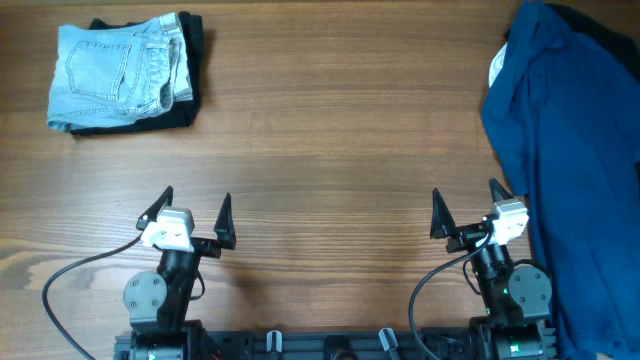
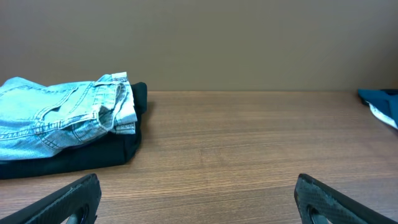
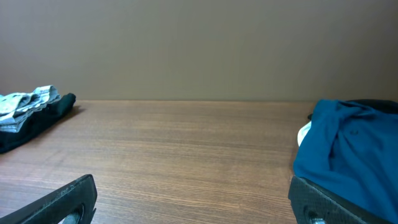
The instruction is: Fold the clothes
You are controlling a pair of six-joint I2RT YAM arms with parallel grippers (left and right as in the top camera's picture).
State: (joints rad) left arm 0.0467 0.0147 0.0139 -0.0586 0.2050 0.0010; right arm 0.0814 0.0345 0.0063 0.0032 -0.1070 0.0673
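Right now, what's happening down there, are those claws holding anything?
Left gripper open, empty. Right gripper open, empty. Blue garment heaped, unfolded, at the right edge; denim shorts folded far left. Nothing in the way.

Deep-blue garment, light-blue denim shorts

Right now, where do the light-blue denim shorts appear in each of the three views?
Overhead: the denim shorts lie folded at the top left, on a black cloth.
Left wrist: at the left, mid-height, on that black cloth.
Right wrist: small, at the far left edge.
Shared landmark: the deep-blue garment, at the right edge in every view.
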